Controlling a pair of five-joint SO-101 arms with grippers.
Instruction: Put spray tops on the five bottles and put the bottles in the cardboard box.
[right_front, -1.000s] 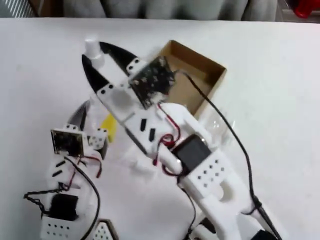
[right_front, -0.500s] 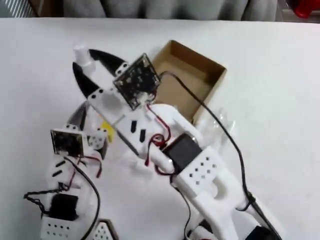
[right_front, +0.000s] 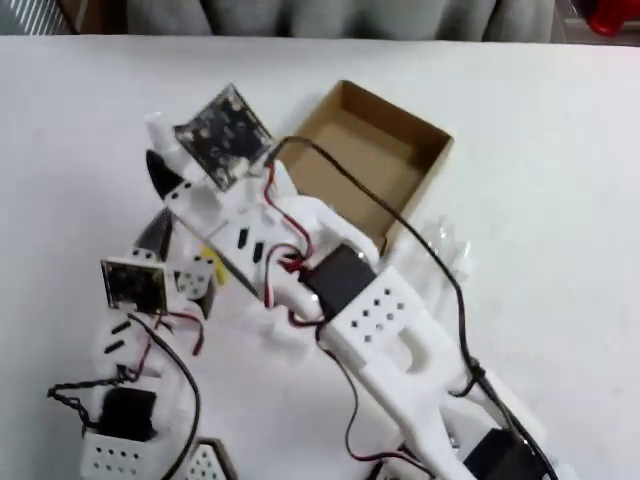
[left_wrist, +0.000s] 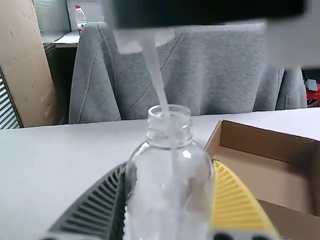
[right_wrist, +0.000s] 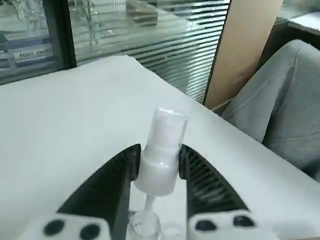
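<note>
Bright, even light; faint soft shadows

Noted clear, glossy plastic in the bottle (left_wrist: 170, 192) at lower centre of the left wrist view, set against ribbed matt pads (left_wrist: 95, 210) of the left gripper (left_wrist: 170, 170). Saw smooth white plastic with a faint sheen on the spray top (right_wrist: 167, 125), flanked by ribbed matt black fingers (right_wrist: 205, 175) of the right gripper (right_wrist: 160, 150). Found plain brown matt card in the cardboard box (right_front: 400, 125), upper centre of the high view. Registered a smooth, matt white table (right_front: 560, 150) and soft grey cloth (left_wrist: 225, 75).
</note>
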